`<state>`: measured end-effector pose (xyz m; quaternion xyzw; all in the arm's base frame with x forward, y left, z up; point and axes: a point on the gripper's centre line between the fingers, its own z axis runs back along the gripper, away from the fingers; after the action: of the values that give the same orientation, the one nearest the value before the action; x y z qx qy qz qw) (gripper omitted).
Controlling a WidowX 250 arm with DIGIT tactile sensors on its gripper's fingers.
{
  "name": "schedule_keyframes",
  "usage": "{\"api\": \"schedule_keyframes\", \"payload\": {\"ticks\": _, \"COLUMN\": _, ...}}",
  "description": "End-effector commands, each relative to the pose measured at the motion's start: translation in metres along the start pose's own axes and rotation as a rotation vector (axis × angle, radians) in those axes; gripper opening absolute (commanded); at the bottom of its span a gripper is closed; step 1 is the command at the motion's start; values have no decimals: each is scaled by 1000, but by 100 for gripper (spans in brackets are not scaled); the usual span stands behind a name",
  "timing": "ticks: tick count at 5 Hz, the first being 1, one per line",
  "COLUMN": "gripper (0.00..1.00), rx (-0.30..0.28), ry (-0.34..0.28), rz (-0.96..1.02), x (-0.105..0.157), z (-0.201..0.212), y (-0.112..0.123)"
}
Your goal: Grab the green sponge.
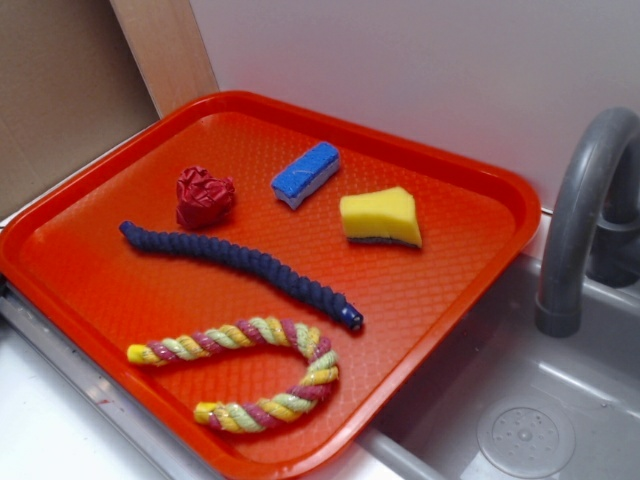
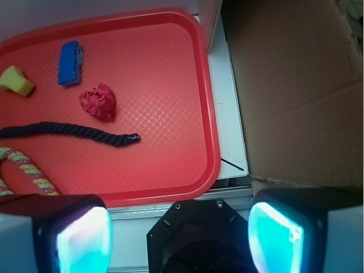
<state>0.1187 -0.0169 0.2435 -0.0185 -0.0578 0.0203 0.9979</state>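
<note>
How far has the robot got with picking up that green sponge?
Hardly started. Nothing is done yet: the green sponge lies untouched on the red tray, beside the blue sponge. In hand: the gripper hangs outside the tray's edge, jaws wide apart and empty, with the sponge far off in a corner of the wrist view. Left: move over the sponge, lower, close on it and lift.

Mock kitchen sink station: a grey faucet (image 1: 585, 215) rises beside a grey plastic sink basin (image 1: 560, 400) with a moulded drain (image 1: 525, 435), an orange tray (image 1: 480, 300) resting at its edge; cardboard sheeting (image 2: 296, 85) forms the backdrop.
</note>
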Motion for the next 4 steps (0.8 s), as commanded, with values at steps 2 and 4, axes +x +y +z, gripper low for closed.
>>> {"api": "schedule_keyframes", "payload": {"ticks": 2, "gripper": 100, "rx": -33, "ry": -110, "rz": -172, "x": 23, "z": -29, "y": -33}}
{"api": "schedule_keyframes", "payload": {"ticks": 4, "gripper": 100, "rx": -5, "ry": -190, "rz": -396, "x": 58, "z": -66, "y": -115}}
